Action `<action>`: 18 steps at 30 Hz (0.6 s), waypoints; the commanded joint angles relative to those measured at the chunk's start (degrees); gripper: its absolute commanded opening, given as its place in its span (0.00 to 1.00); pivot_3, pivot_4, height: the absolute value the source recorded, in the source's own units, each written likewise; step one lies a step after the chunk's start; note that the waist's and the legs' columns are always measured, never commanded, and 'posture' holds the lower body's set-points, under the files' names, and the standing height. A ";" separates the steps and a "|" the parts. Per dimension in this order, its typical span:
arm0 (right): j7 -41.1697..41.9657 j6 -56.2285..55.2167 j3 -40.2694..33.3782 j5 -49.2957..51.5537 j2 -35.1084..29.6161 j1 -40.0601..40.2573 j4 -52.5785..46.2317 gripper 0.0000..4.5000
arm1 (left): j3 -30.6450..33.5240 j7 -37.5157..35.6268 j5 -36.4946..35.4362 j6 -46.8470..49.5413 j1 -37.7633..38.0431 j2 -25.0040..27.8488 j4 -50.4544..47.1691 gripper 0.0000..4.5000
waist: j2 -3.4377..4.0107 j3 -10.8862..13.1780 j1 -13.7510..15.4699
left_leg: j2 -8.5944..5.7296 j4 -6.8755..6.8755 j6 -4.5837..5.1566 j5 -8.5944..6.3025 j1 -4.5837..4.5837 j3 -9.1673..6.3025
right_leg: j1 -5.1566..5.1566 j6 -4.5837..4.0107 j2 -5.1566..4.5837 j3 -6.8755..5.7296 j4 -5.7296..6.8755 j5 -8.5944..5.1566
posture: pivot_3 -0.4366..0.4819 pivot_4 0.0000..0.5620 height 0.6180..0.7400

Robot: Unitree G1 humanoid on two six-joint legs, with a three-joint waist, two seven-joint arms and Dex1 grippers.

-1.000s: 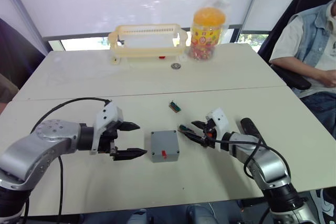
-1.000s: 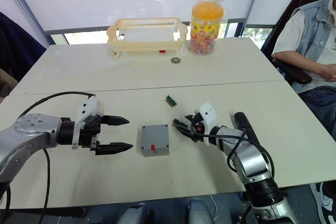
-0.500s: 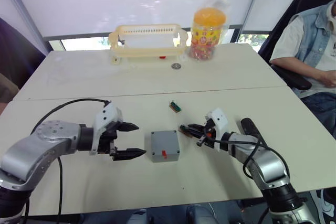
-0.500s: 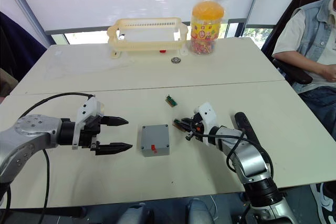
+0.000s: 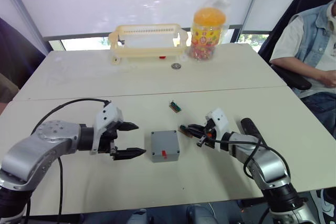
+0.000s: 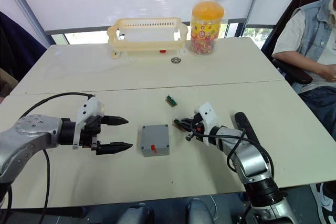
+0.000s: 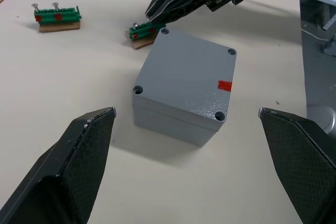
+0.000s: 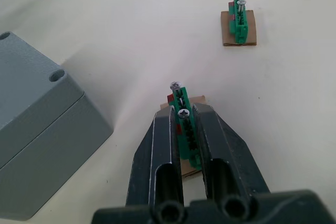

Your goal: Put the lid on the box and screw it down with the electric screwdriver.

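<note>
The grey box (image 5: 165, 146) stands in the middle of the near table with a red mark on its side. The lid (image 7: 184, 69) lies flat on top of it, with an empty screw hole in each corner. My left gripper (image 5: 140, 139) is open just left of the box, level with it and not touching. Just right of the box, my right gripper (image 8: 184, 111) is shut on a small green block (image 8: 182, 118) that carries two upright screws and rests on the table. The black electric screwdriver (image 5: 249, 126) lies on the table behind my right forearm.
A second green block with screws (image 5: 175, 106) lies a little beyond the box. At the far side stand a yellow plastic rack (image 5: 148, 40), a candy jar (image 5: 208, 27) and a small round metal piece (image 5: 176, 66). A person (image 5: 315, 40) sits at the right.
My right gripper's fingers have come together on the green screw block beside the box. The left gripper and the box have stayed where they were.
</note>
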 commanded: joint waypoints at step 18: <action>-1.09 0.99 -3.93 2.37 0.11 -1.74 -6.17 0.06 | -0.19 -0.27 0.21 -0.87 -0.53 -0.02 -0.20 1.00 | 0.00 0.00 0.01 | 0.00 0.00 0.00 0.00 0.00 0.00 | 0.00 0.01 0.00 0.00 0.00 0.00 | 0.48 0.27 1.00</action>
